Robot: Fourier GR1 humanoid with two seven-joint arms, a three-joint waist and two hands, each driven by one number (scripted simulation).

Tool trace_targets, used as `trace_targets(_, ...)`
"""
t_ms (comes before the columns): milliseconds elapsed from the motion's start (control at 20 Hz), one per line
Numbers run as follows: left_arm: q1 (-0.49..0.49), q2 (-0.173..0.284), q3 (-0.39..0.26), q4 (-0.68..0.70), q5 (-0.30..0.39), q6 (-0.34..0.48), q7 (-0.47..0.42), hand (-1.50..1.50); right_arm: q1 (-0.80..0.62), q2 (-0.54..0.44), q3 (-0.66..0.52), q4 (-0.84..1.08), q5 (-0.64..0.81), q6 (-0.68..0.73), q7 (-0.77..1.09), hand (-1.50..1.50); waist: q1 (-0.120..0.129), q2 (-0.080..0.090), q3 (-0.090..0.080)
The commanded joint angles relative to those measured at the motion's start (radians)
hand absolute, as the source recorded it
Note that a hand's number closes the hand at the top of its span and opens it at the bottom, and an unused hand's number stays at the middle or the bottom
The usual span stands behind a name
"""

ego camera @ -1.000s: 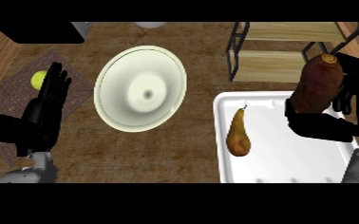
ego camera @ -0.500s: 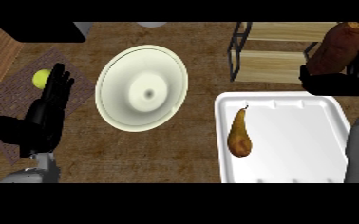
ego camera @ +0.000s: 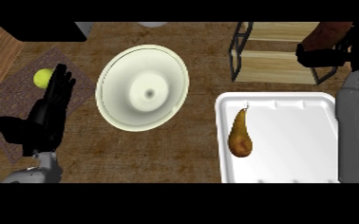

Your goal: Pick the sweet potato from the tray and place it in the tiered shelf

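Sweet potato point(ego camera: 331, 32) held in the right hand point(ego camera: 321, 56), fingers curled round it, over the right end of the tiered shelf point(ego camera: 275, 52) at the worktop's back right. Risk: released this far right it could miss the shelf boards or clip the frame and roll off. White tray point(ego camera: 294, 105) at front right holds only a pear point(ego camera: 240, 135). Cream plate point(ego camera: 144, 87) mid-worktop. Left hand point(ego camera: 51, 105) rests open by the left edge, beside a lime point(ego camera: 43, 77).

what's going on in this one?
The right hand is curled round the sweet potato and holds it at the right side of the tiered shelf, not yet set down. A pear lies on the white tray. The left hand rests open at the view's left, beside a cream plate.
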Motion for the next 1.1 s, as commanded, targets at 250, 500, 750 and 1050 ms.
trace_targets(250,0.027,-0.011,-0.011,-0.065,-0.002,-0.010,0.031,0.00,-0.155,-0.026,-0.016,0.408,-0.004,-0.235,-0.178,1.50,0.008,0.000,0.000)
trace_targets(500,-0.018,-0.004,-0.001,-0.042,-0.010,-0.003,0.047,0.00,-0.230,-0.063,-0.111,0.621,-0.071,-0.347,-0.291,1.50,0.017,0.006,0.001)
trace_targets(750,-0.053,-0.008,0.024,0.021,0.006,-0.008,0.022,0.00,-0.268,-0.104,-0.134,0.743,-0.154,-0.276,-0.312,-1.50,0.005,0.003,0.000)
trace_targets(1050,0.010,-0.009,0.020,0.001,0.008,-0.033,-0.022,0.00,-0.306,-0.136,-0.151,0.853,-0.233,-0.267,-0.446,-1.50,0.009,0.003,0.000)
